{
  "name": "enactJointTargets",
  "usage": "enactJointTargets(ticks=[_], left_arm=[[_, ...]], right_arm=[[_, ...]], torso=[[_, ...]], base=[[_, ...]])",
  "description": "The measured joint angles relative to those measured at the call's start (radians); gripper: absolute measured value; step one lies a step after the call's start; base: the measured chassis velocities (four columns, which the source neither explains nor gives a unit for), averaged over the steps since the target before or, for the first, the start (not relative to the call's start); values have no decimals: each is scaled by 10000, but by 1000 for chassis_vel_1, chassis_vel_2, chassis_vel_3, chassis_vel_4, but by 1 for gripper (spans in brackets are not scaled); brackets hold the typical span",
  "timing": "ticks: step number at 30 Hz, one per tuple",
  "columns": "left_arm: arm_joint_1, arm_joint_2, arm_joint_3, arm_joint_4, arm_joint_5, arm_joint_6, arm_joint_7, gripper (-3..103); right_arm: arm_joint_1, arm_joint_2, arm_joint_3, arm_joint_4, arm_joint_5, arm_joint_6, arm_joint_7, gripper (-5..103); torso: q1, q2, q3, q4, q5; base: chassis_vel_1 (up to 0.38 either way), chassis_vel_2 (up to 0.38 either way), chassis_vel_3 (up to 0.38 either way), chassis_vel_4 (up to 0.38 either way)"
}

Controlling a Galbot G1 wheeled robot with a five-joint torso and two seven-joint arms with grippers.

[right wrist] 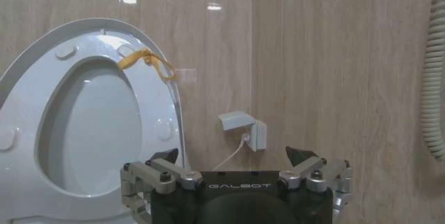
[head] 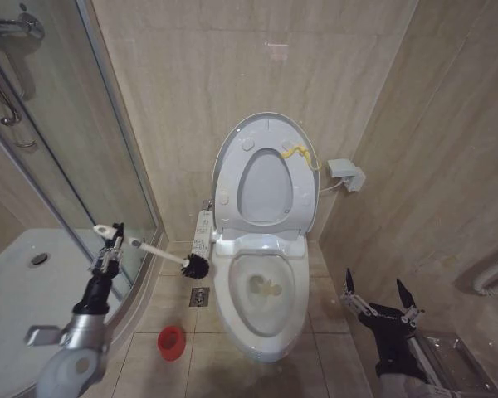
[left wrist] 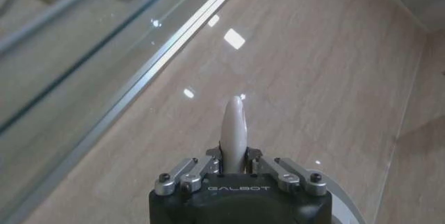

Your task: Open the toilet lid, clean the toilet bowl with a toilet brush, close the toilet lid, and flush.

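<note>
1. Now we see our left gripper (head: 109,238) pinching the brush (head: 162,254) by its white handle, left of the bowl (head: 261,319); its dark head hangs beside the control panel (head: 202,236).
2. Lid (head: 266,178) and seat stand raised against the far wall.
3. Our right gripper (head: 380,292) waits spread at the near right; the red holder (head: 172,342) sits on the floor.

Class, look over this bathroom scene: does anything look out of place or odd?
Little stands out. A yellow band is looped on the raised toilet lid, unusual for a toilet. The left gripper holds the toilet brush in mid-air beside the toilet bowl, away from its red holder.
</note>
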Motion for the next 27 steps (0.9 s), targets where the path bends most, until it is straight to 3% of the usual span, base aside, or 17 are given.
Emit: enactJointTargets(ticks=[7, 13, 16, 19, 27], left_arm=[[-1545, -110, 1504, 1142, 11, 68, -23, 20], [-3306, -387, 3019, 2697, 557, -18, 122, 20], [-3906, -627, 3586, 3607, 1055, -251, 207, 20], [-4671, -1096, 4758, 5245, 1815, -881, 105, 20], [-5587, -2093, 5704, 7297, 2978, -1704, 143, 20]], right_arm=[[0, 0, 0, 0, 0, 0, 0, 100], [0, 0, 0, 0, 0, 0, 4, 100], [0, 0, 0, 0, 0, 0, 1, 100], [0, -2, -1, 0, 0, 0, -1, 100], [0, -1, 0, 0, 0, 0, 0, 100]], torso=[[0, 0, 0, -5, -1], [0, 0, 0, -4, 2], [0, 0, 0, -5, 1], [0, -1, 0, -4, -1], [-1, -1, 0, -5, -1]], base=[[0, 0, 0, 0], [0, 0, 0, 0], [0, 0, 0, 0], [0, 0, 0, 0], [0, 0, 0, 0]])
